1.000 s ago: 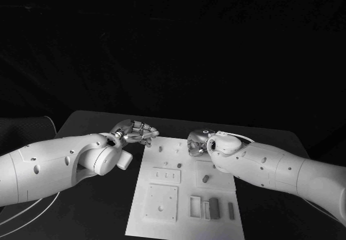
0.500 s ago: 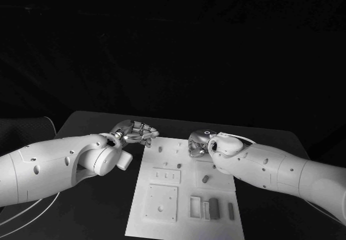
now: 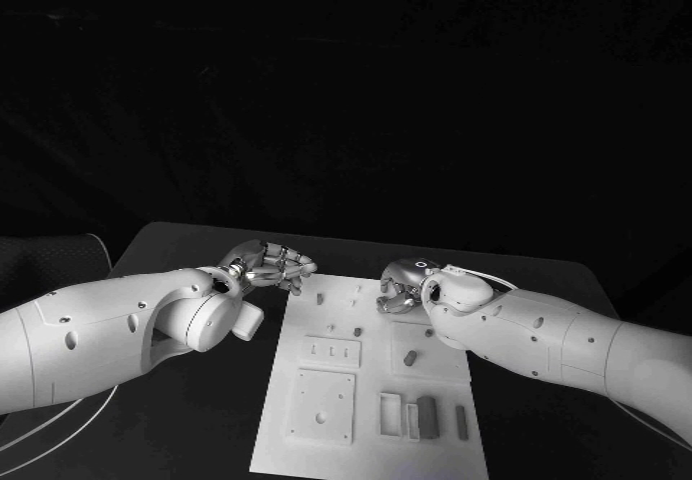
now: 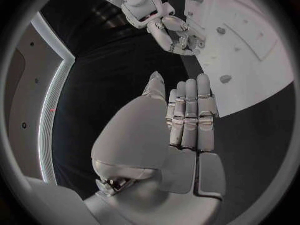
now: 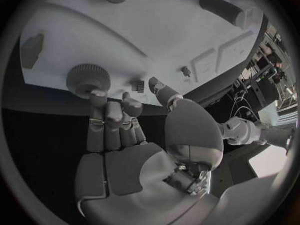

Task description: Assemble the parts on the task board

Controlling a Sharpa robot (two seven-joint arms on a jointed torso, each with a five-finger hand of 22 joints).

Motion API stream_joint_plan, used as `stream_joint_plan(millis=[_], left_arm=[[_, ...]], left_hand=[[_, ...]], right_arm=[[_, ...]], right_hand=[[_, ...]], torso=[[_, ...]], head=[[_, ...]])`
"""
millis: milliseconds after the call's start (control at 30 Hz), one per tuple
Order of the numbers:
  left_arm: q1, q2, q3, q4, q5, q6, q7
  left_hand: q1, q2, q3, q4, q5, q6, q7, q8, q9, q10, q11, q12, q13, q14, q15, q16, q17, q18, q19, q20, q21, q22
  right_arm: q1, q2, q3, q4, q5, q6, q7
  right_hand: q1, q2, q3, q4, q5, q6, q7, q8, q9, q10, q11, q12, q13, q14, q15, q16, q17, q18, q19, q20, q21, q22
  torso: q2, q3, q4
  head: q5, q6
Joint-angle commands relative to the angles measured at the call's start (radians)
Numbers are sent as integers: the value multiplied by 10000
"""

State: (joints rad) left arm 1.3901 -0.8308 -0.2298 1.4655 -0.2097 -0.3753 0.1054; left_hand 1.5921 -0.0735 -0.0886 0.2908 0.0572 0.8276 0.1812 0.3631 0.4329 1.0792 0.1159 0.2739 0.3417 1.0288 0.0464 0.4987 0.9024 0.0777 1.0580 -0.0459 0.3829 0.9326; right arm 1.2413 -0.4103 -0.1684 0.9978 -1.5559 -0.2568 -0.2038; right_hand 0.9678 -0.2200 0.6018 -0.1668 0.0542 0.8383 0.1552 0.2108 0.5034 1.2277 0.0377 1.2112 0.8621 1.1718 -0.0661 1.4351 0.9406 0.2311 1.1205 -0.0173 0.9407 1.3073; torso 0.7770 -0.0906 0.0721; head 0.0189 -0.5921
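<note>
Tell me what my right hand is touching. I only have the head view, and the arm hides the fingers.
Observer: In the right wrist view, the right hand has its fingertips against a round toothed part at the task board's edge.
Operator: Gripped?
Observer: It seems not. The thumb stands apart from the part.
Operator: And the left hand?
Observer: In the left wrist view, the left hand holds nothing, its fingers straight, over the black table beside the board.

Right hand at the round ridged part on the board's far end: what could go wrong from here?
The right hand's fingers only meet the round ridged part at their tips, so it could slip loose. That part sits near the board edge and might roll onto the table. The left hand hovers close by, risking a bump.
</note>
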Motion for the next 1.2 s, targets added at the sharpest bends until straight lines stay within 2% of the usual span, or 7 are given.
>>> stream_joint_plan(millis=[33, 100, 200, 267, 600, 833, 1200], left_arm=[[11, 9, 9, 17, -12, 60, 44], [11, 9, 9, 18, -13, 63, 42], [11, 10, 9, 11, -18, 63, 38], [11, 11, 9, 10, -21, 65, 35], [11, 9, 9, 5, -29, 73, 26], [11, 10, 9, 2, -39, 72, 25], [11, -3, 9, 11, -53, 65, 18]], left_hand=[[91, -2, 14, 6, -2, -73, 7, -55, 15, -89, -7, -1, 16, -60, -6, -3, 9, 168, -1, -78, -58, 15], [92, -1, 15, 6, -1, -74, 8, -56, 15, -90, -6, -1, 16, -60, -6, -3, 9, 168, -1, -78, -59, 15], [94, 0, 15, 5, -1, -75, 8, -56, 16, -92, -6, -1, 17, -61, -6, -4, 9, 168, -2, -78, -60, 16], [95, -1, 16, 4, -1, -76, 8, -57, 17, -94, -5, -1, 18, -62, -5, -4, 9, 168, -2, -78, -61, 16], [100, -1, 17, 4, 0, -79, 9, -58, 20, -98, -4, -1, 20, -63, -5, -6, 9, 168, -3, -78, -64, 18], [104, -1, 18, 2, 0, -80, 10, -59, 22, -100, -3, -1, 22, -64, -5, -7, 9, 169, -4, -78, -66, 19], [109, -1, 19, 3, 0, -84, 11, -61, 25, -105, -2, 0, 24, -64, -4, -7, 9, 169, -4, -77, -68, 21]], right_arm=[[-10, -18, -2, 27, 91, -64, 192], [-17, -25, -2, 51, 99, -13, 266], [-23, -26, -2, 71, 95, 17, 253], [-27, -24, -2, 62, 65, 48, 189], [-50, 0, -2, 46, 51, 163, 218], [-64, 29, -2, 37, 53, 144, 368], [-66, 48, -2, -60, -104, 128, 296]], right_hand=[[248, 114, 50, -83, -19, 96, -5, 66, 23, -8, 33, 78, 15, 2, 20, 61, -1, 307, 23, -86, -16, 137], [423, 267, 58, -238, -14, 159, -34, 112, 39, 2, 4, 92, 16, 2, -2, 72, 2, 307, 11, -100, -3, 153], [718, 734, -63, -750, 13, 335, -89, 233, 70, 24, -52, 102, 0, -12, -50, 93, 5, 307, -39, -84, 26, 186], [735, 852, -109, -885, 28, 406, -109, 275, 75, 31, -71, 101, -7, -14, -65, 97, 3, 307, -47, -65, 33, 187], [556, 827, -195, -921, 22, 641, -199, 408, 108, 35, -154, 91, -24, -6, -137, 98, -13, 307, -37, -35, 35, 171], [851, 1077, -88, -1197, 46, 710, -221, 449, 116, 63, -173, 97, -29, -9, -158, 109, -15, 307, -55, -55, 40, 178], [992, 1348, -110, -1233, 62, 1112, -336, 673, 214, 117, -276, 98, -40, -2, -223, 143, -10, 307, -72, -41, 83, 195]], torso=[[0, 1, 8], [0, 1, 6], [2, 3, 3], [2, 3, 4], [3, 3, 5], [0, -1, 6], [-2, -3, 6]], head=[[-3, 18], [-2, 30], [13, 25], [10, 25], [-3, 12], [-2, 3], [0, -14]])
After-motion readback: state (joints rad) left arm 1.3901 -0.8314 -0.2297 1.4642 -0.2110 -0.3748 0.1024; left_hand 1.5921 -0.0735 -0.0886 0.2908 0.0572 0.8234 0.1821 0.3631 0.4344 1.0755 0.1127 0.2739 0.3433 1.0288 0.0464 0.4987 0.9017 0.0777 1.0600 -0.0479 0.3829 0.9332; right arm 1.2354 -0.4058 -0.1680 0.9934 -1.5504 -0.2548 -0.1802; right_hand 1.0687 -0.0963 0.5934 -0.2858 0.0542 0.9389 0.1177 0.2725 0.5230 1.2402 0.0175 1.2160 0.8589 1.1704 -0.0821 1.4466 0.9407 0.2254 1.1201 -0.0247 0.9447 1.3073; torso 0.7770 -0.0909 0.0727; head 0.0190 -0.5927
